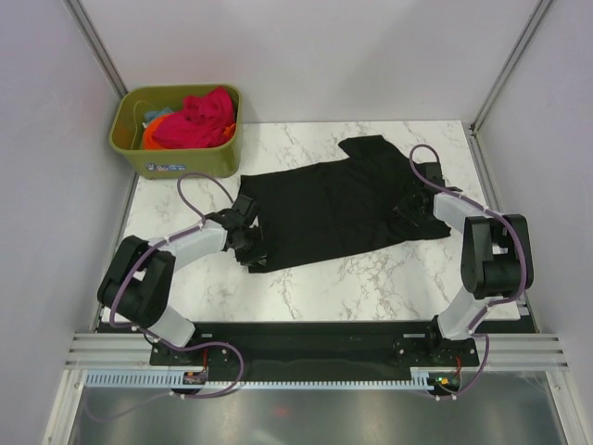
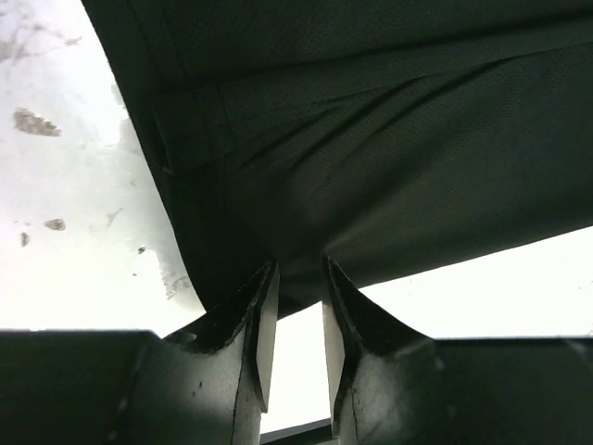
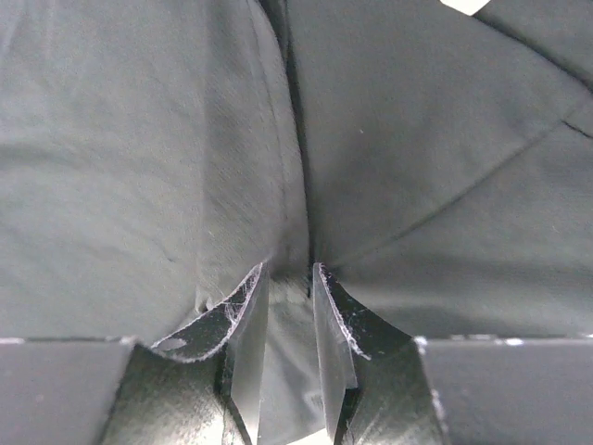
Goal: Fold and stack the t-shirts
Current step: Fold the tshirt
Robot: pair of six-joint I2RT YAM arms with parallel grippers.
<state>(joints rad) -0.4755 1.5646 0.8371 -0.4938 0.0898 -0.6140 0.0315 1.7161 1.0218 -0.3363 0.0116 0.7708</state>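
A black t-shirt (image 1: 324, 209) lies spread on the marble table (image 1: 371, 278), with one sleeve turned toward the back. My left gripper (image 1: 248, 243) is at the shirt's near-left corner. In the left wrist view its jaws (image 2: 298, 269) stand a little apart, tips just over the hem of the black cloth (image 2: 371, 139), with white table showing between them. My right gripper (image 1: 408, 209) rests on the shirt's right side. Its jaws (image 3: 289, 271) are also apart, with a ridge of black cloth (image 3: 417, 139) lying between them. More t-shirts, a pink-red one (image 1: 199, 119) and an orange one (image 1: 151, 135), are heaped in the bin.
The olive-green plastic bin (image 1: 130, 148) stands at the table's back-left corner. Grey walls close in the left, back and right sides. Bare marble shows in front of the shirt, and the arm bases (image 1: 315, 343) sit along the near edge.
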